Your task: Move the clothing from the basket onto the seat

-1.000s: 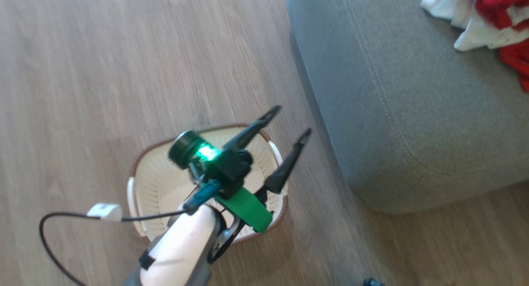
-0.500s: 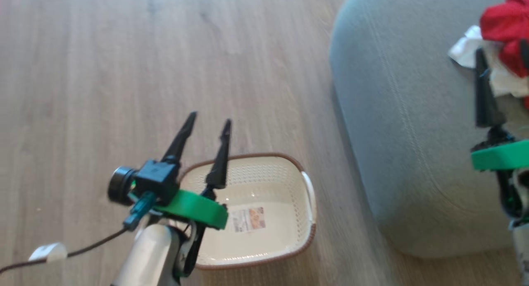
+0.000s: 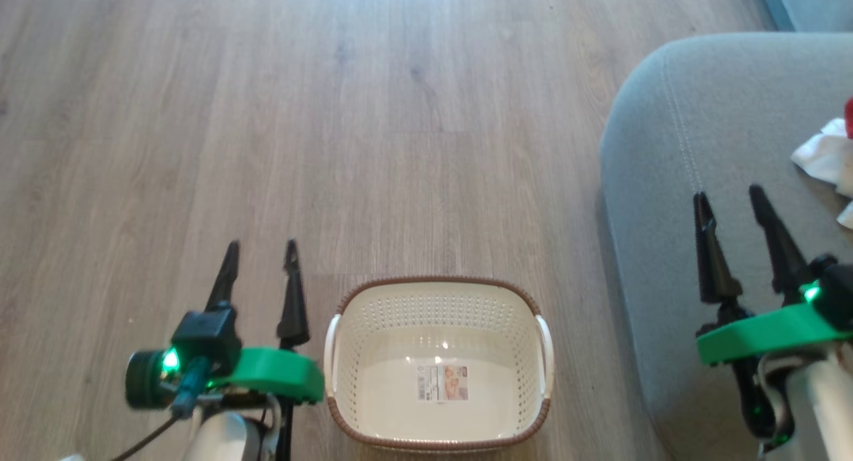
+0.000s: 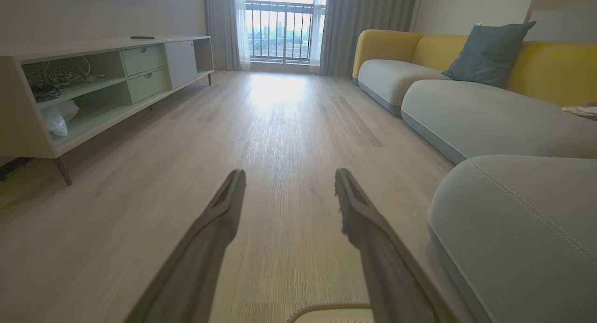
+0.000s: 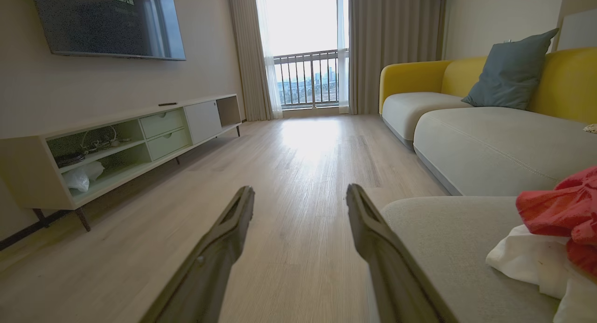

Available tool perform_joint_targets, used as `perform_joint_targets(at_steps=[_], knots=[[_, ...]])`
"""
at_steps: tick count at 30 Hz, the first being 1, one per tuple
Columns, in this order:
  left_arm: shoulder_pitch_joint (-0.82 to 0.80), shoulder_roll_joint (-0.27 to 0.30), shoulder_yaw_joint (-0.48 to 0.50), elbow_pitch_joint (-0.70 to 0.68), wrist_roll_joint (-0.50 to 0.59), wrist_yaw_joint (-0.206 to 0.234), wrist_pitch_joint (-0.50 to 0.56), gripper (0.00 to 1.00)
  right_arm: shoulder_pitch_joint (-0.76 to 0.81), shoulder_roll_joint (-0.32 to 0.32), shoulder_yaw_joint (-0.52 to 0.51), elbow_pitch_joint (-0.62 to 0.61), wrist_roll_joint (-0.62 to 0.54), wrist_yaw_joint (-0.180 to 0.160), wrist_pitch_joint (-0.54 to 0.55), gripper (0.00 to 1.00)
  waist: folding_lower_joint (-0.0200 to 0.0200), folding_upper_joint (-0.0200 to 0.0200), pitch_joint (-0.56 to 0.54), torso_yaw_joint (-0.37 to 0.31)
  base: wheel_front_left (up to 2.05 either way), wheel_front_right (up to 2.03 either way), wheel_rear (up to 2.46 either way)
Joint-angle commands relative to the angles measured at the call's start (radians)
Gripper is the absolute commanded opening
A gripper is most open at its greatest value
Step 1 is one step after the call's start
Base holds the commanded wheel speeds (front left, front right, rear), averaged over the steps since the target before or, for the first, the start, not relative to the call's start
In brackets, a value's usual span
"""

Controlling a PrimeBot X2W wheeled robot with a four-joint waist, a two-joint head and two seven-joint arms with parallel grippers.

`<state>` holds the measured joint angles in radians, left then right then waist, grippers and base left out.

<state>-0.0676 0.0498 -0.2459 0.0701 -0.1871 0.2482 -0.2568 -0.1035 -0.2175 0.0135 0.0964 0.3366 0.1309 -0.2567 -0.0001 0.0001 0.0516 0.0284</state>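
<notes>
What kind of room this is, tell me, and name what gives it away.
Most likely a home living room: a wall-mounted television above a long low cabinet, a yellow-backed sofa with a cushion, and curtained balcony doors.

**Plastic, cloth and wood-look surfaces**

You have a cream plastic basket (image 3: pixel 436 308), smooth and slightly glossy inside, with a brown woven-look rim (image 3: pixel 436 279) and a paper label (image 3: pixel 442 383). The floor (image 3: pixel 333 114) is matt, wood-grained plank. The seat (image 3: pixel 666 201) is matt grey-green cloth with pale stitching. The clothing (image 3: pixel 821 156) is soft, creased fabric. The left end effector (image 3: pixel 261 244) and right end effector (image 3: pixel 728 193) have matt dark fingers (image 3: pixel 293 308), seemingly plastic.
</notes>
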Motion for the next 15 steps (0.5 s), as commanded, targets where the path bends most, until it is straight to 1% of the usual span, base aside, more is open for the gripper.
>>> perform_joint_targets(at_steps=[1,6,15], knots=[[-0.012,0.001,0.049,-0.034,-0.012,0.013,-0.005,1.00,0.000,0.000,0.016,-0.019,-0.008,0.000,-0.005,1.00,0.0001,-0.0001,-0.012,0.014,0.00,0.00,0.00],[0.013,0.000,0.047,-0.034,-0.009,0.005,-0.005,1.00,0.036,0.043,0.015,0.011,-0.032,0.000,-0.005,1.00,0.0001,-0.0001,-0.022,0.032,0.00,0.00,0.00],[0.031,0.000,0.051,-0.035,-0.014,-0.013,-0.005,1.00,0.053,0.071,0.019,0.026,-0.052,0.000,-0.005,1.00,0.0001,-0.0001,-0.031,0.040,0.00,0.00,0.00]])
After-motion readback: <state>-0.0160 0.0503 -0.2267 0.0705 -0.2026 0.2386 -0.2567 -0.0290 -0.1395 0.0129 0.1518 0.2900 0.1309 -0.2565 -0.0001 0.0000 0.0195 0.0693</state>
